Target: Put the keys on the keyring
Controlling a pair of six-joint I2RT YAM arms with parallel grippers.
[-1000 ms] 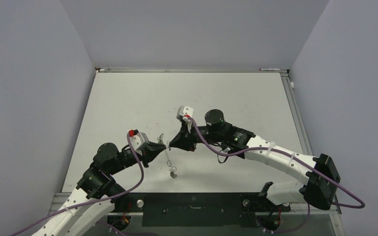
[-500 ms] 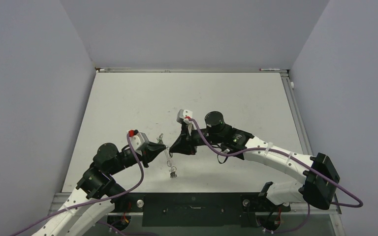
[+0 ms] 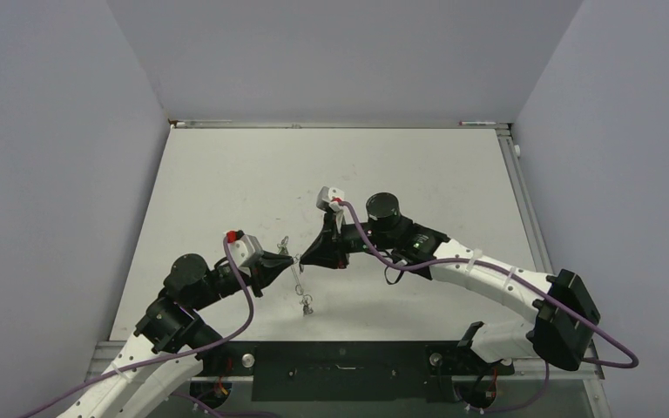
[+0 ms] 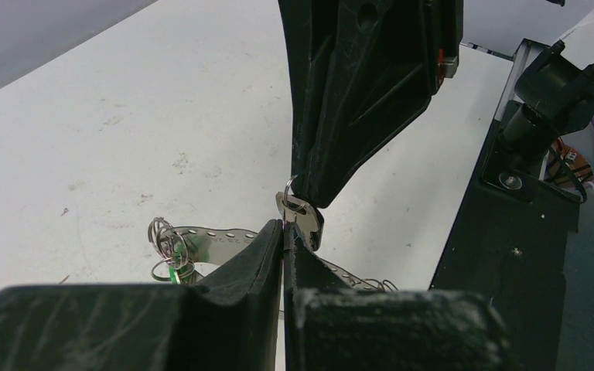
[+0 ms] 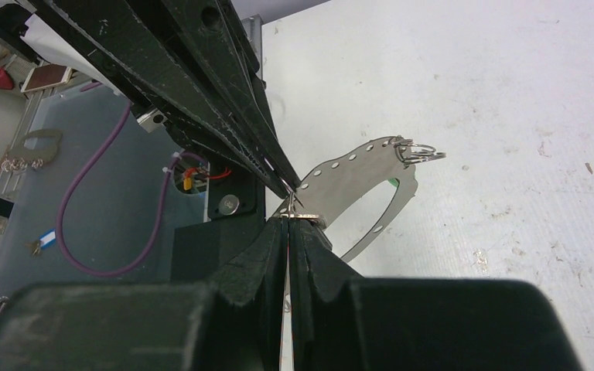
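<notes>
The right gripper [image 5: 288,228] has its jaws closed on a small silvery key [image 4: 302,219], held well above the counter [image 3: 226,192]. The left gripper [image 4: 282,232] meets it tip to tip, jaws pressed together against the key; what they pinch cannot be told. Right behind the key lies a curved perforated metal strip [image 5: 356,174], with wire rings [image 5: 416,151] at its far end.

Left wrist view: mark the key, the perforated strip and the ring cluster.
key [image 4: 302,219], left wrist view, on its flat silvery face.
perforated strip [image 4: 223,236], left wrist view, on the band's holed middle stretch.
ring cluster [image 4: 168,240], left wrist view, on the overlapping wire loops.
</notes>
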